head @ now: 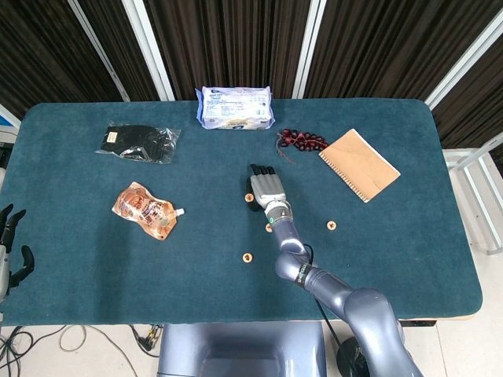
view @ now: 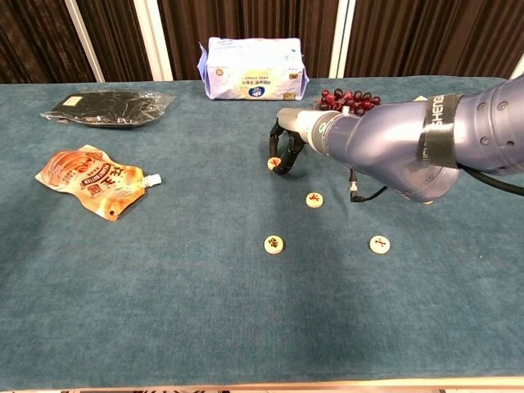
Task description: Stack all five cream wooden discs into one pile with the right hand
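The right hand (view: 286, 143) arches its fingers (view: 276, 147) down around one cream disc (view: 274, 164) on the bench (view: 164, 278), grip uncertain.

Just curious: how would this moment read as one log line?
right hand: fingertips around far disc | near discs: apart, unstacked | left hand: idle at table edge

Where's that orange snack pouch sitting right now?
The orange pouch lies flat on the left part of the table, in front of the black packet and well left of the right hand.
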Available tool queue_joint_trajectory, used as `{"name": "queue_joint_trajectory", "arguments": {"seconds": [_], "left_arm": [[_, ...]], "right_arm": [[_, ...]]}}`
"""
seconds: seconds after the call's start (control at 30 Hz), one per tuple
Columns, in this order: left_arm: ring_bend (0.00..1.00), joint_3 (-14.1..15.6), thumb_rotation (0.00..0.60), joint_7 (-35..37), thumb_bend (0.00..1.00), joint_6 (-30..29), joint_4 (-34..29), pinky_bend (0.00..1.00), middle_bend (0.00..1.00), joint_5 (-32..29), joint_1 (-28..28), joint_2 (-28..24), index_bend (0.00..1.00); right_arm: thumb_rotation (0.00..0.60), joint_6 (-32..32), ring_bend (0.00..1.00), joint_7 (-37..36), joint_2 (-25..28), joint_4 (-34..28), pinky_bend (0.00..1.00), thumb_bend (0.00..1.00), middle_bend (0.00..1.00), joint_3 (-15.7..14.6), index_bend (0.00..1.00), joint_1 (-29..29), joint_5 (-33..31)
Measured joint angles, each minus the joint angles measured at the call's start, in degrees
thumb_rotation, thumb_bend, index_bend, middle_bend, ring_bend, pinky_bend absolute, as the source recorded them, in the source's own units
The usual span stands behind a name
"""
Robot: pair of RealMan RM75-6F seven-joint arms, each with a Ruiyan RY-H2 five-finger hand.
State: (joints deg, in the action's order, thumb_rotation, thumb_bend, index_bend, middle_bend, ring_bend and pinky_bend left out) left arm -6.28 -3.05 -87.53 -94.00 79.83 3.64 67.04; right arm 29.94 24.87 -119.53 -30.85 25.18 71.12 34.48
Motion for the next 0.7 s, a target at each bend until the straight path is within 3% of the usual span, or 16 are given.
{"name": "queue_joint_trajectory", "arguments": {"seconds": [0.27,0.43,0.57,0.7], "left_arm": [[0.0,-0.01,0.6,0.18,0.62,-0.03,0.13,0.0,0.0,-0.01,-0.05,-0.1,0.13],[0.0,-0.12,0.6,0.33,0.62,-0.11,0.22,0.0,0.0,-0.2,-0.12,-0.15,0.13],[0.0,-0.38,0.6,0.33,0.62,-0.33,0.14,0.0,0.0,-0.47,-0.17,-0.18,0.13],[0.0,-0.54,0.6,0.3,0.62,-0.27,-0.04,0.0,0.0,-0.82,-0.18,-0.15,0.13]], "right_arm": [[0.6,0.25,0.0,-1.37,1.35,-1.98,0.0,0.47,0.0,0.95,0.55,-0.37,0.41],[0.6,1.08,0.0,-1.87,4.25,-6.61,0.0,0.48,0.0,0.83,0.55,-1.78,1.15],[0.6,2.22,0.0,-2.08,8.33,-13.78,0.0,0.48,0.0,-0.13,0.55,-4.23,2.2],[0.6,4.29,0.0,-2.38,14.6,-25.29,0.0,0.48,0.0,-1.91,0.55,-8.14,3.63]]}}
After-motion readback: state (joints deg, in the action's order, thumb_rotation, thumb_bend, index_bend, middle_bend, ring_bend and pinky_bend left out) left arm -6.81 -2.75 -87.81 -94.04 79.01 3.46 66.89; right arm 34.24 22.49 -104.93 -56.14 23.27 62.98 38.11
